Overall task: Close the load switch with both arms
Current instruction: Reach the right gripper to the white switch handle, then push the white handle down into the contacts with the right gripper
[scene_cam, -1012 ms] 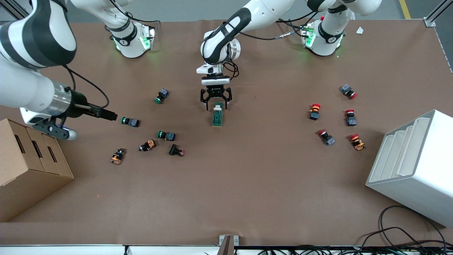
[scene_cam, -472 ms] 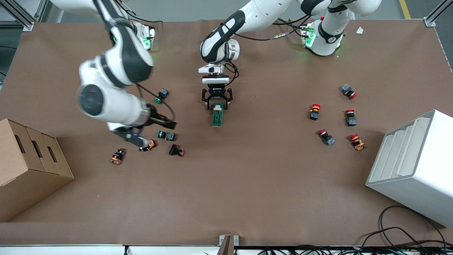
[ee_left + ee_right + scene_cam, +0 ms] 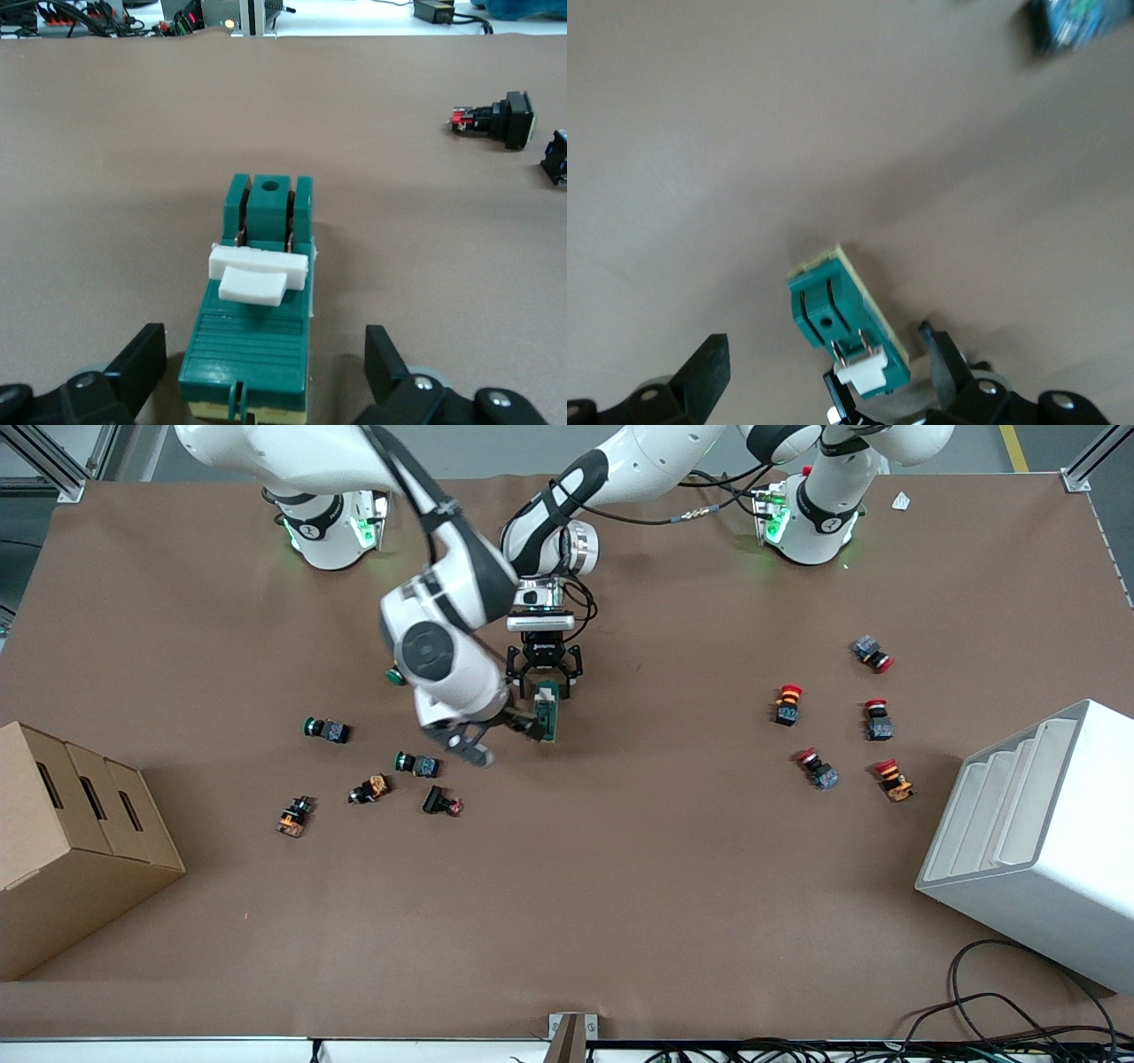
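Load switch [image 3: 547, 710] lies flat mid-table, white lever [image 3: 252, 275] raised, sitting between the spread fingers of the left gripper [image 3: 541, 683], which slants down from an arm reaching out from its base. Right gripper [image 3: 523, 724], fingers also spread, comes in low from the side, forearm bent steeply over the switch's end nearer the front camera.

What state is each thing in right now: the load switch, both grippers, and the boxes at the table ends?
Dark-green rectangular load switch: flat on the table, white lever across its top.
Left gripper: open, fingers either side of the switch, not touching.
Right gripper: open, over the switch.
Brown cardboard box: on the table, slotted side facing the table's middle.
White stepped plastic bin: tipped on its side.
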`<state>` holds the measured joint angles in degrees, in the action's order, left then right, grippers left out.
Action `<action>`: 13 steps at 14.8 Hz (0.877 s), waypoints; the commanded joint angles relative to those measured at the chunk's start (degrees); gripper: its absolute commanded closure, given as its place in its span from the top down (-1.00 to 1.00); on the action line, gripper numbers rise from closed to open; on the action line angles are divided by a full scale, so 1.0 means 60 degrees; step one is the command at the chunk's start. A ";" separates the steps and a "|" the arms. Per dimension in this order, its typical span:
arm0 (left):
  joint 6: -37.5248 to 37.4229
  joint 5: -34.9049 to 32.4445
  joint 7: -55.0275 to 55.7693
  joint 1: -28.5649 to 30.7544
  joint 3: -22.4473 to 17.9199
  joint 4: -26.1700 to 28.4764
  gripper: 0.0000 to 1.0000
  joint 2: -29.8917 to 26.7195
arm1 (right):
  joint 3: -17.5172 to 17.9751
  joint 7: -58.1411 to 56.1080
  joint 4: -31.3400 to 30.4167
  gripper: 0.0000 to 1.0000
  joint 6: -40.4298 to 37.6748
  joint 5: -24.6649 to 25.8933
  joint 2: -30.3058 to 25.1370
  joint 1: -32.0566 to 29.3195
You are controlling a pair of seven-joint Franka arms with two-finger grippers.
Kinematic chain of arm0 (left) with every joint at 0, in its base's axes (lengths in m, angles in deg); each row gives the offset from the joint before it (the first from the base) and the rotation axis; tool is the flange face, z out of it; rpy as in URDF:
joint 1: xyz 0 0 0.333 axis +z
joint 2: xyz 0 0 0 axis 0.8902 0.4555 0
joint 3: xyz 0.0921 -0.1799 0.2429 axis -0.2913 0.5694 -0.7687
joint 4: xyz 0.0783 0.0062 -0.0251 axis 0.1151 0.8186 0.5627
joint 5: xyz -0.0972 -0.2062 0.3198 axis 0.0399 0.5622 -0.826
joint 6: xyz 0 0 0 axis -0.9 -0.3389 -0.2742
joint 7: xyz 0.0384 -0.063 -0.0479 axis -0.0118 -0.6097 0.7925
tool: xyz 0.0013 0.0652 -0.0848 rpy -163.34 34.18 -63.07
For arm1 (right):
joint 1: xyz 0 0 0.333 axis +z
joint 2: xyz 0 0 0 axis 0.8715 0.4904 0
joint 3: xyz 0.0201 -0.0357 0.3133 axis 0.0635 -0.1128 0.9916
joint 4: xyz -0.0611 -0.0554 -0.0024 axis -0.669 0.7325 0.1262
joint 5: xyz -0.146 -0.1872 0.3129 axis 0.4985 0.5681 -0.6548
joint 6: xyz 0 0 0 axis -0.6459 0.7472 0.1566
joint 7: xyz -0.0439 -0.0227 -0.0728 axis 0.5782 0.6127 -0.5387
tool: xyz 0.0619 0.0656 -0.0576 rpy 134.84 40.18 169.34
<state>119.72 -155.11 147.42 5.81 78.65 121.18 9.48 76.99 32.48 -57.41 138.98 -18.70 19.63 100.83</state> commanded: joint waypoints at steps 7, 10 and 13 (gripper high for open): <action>0.0044 -0.0423 0.0254 -0.0051 -0.0042 -0.0081 0.98 0.0509 | -0.0061 0.0687 -0.0363 1.00 0.0366 -0.0233 0.0381 0.1106; 0.0044 -0.0423 0.0254 -0.0051 -0.0042 -0.0066 0.98 0.0495 | -0.0076 0.0746 -0.0348 1.00 0.1302 -0.0834 0.0834 0.1384; 0.0044 -0.0423 0.0268 -0.0051 -0.0042 -0.0095 0.98 0.0568 | -0.0076 0.0906 -0.0290 1.00 0.1773 -0.0849 0.1216 0.1531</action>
<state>118.87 -156.71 148.00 5.64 78.65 121.32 9.85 76.98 36.84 -59.11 147.91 -22.27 25.73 108.76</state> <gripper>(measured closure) 0.009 0.000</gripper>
